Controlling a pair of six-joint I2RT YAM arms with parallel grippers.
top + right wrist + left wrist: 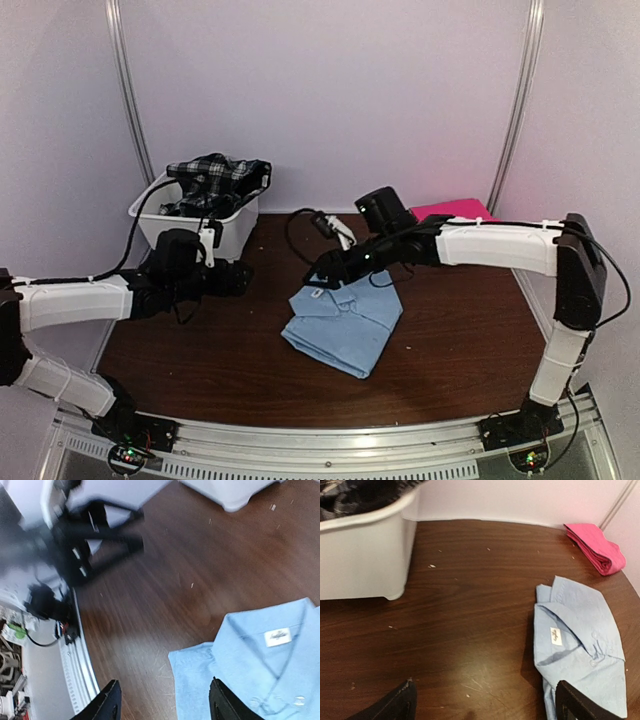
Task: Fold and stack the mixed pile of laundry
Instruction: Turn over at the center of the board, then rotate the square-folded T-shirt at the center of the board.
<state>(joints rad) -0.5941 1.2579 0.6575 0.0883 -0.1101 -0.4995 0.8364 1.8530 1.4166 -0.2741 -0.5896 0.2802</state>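
The right claw hangs just over the collar end of the light blue collared shirt. Its two fingers stand apart with nothing caught between them. In its own wrist view one finger is over bare counter and the other is over the shirt's shoulder. The shirt lies folded flat on the counter, directly under and in front of this claw, with its collar and small white neck label nearest the fingertips. The rest of it spreads away toward the near edge. The left claw is held low over the counter, well apart from the shirt, its fingers spread wide and holding nothing. From its wrist camera the shirt lies ahead and to its right, close to the right-hand fingertip. The white tub stands ahead to its left, with the black-and-white plaid garment heaped inside and spilling over the rim. The bright pink-red cloth sits folded at the far right corner of the counter. It is well beyond the left claw and behind the right arm's forearm, away from the right claw.
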